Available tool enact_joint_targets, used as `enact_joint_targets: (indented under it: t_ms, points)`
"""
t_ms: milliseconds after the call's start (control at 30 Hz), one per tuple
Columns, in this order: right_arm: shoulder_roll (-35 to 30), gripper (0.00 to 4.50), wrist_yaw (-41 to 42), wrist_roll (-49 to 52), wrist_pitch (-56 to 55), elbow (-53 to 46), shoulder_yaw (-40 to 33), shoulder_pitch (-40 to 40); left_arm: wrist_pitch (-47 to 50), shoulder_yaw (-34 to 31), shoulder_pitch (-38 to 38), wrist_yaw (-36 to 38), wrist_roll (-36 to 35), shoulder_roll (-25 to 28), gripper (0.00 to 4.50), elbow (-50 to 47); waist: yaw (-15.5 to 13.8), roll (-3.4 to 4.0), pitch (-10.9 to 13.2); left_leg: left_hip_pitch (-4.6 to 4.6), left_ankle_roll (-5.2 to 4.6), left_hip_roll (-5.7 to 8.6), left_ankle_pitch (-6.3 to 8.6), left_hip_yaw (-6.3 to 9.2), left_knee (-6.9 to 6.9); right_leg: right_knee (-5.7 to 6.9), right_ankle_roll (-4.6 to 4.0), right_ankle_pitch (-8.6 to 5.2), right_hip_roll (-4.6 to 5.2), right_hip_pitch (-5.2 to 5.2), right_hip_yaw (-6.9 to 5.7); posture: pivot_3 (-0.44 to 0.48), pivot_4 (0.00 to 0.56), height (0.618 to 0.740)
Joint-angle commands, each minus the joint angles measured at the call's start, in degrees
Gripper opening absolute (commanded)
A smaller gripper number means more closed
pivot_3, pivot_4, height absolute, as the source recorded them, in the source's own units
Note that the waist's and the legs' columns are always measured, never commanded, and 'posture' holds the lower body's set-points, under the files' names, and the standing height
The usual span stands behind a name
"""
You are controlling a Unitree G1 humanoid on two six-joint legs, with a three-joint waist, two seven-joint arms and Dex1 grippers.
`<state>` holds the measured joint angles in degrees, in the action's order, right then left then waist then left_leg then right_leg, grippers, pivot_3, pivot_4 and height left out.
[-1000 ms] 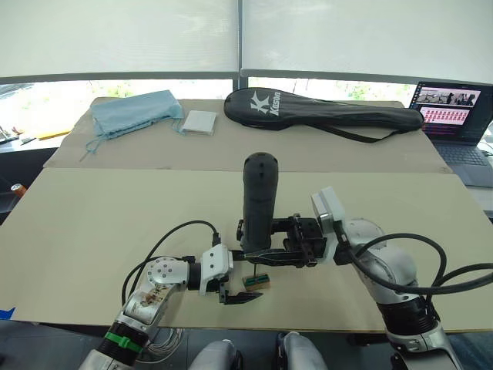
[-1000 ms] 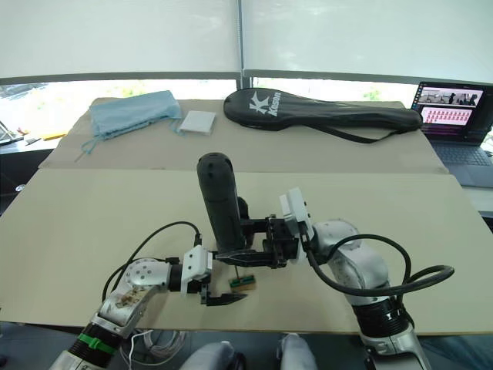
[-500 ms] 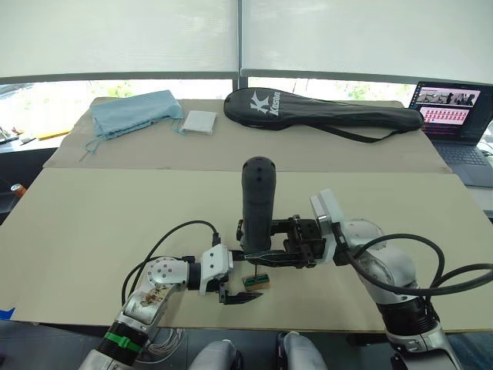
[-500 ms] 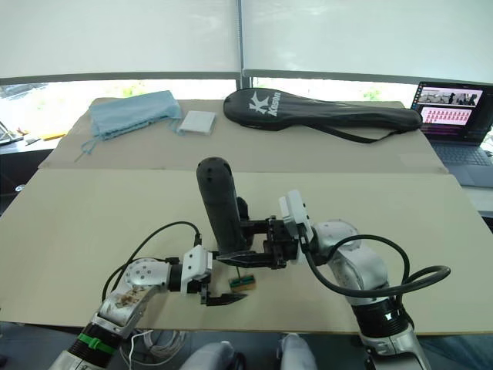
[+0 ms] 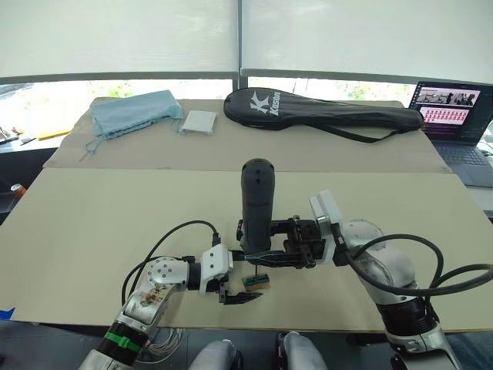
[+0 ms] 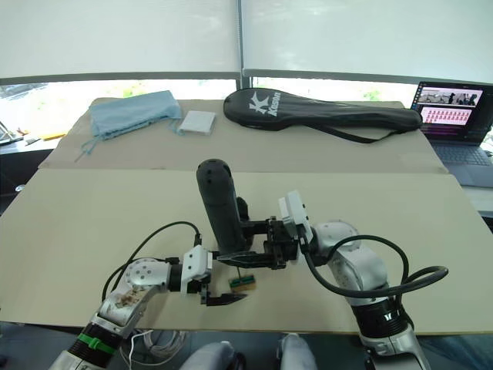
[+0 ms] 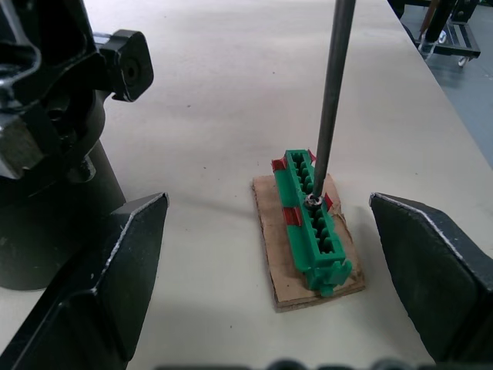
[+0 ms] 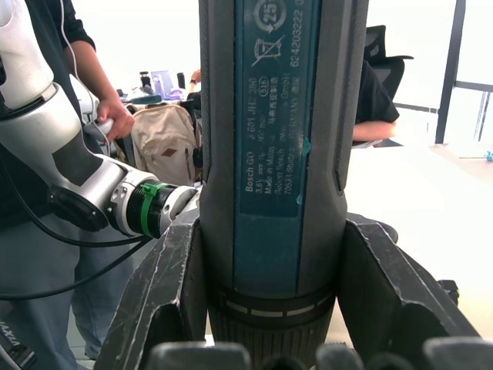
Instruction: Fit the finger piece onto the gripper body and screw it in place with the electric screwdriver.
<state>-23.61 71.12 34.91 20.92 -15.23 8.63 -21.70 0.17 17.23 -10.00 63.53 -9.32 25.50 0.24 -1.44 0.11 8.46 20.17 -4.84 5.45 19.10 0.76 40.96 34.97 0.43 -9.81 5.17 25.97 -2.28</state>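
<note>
Here the right gripper (image 5: 271, 248) is clamped around the electric screwdriver (image 5: 256, 202), holding it upright with the metal bit (image 7: 330, 96) resting on a screw in the green strip (image 7: 314, 221) on its cardboard scrap. The left gripper (image 5: 236, 296), fingers spread wide, sits on the counter (image 5: 100, 231) just beside the strip. I judge a screw is being picked up: keep the tool vertical, press lightly, then lift straight.

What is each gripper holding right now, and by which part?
The right gripper clamps the electric screwdriver around the lower body, near the bit end. The left gripper is open and holds nothing.
</note>
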Motion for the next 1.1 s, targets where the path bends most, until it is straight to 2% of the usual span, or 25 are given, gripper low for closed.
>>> enact_joint_targets:
  t_ms: [33,1100]
  points:
    - [0.5,1.92,0.5,0.7,-2.3,-1.2,-0.3,-0.4,1.7,2.4,1.5,-0.4,1.5,0.1,4.4,2.4,0.0,0.0,0.0,0.0,0.0,0.0,0.0,0.0,0.0,0.0,0.0,0.0,0.0,0.0,0.0,0.0,0.15,0.74]
    - [0.0,1.92,1.0,-0.3,-3.3,-0.2,0.1,0.2,3.3,2.2,1.5,-0.7,1.2,0.2,4.4,0.7,0.0,0.0,0.0,0.0,0.0,0.0,0.0,0.0,0.0,0.0,0.0,0.0,0.0,0.0,0.0,0.0,0.15,0.74]
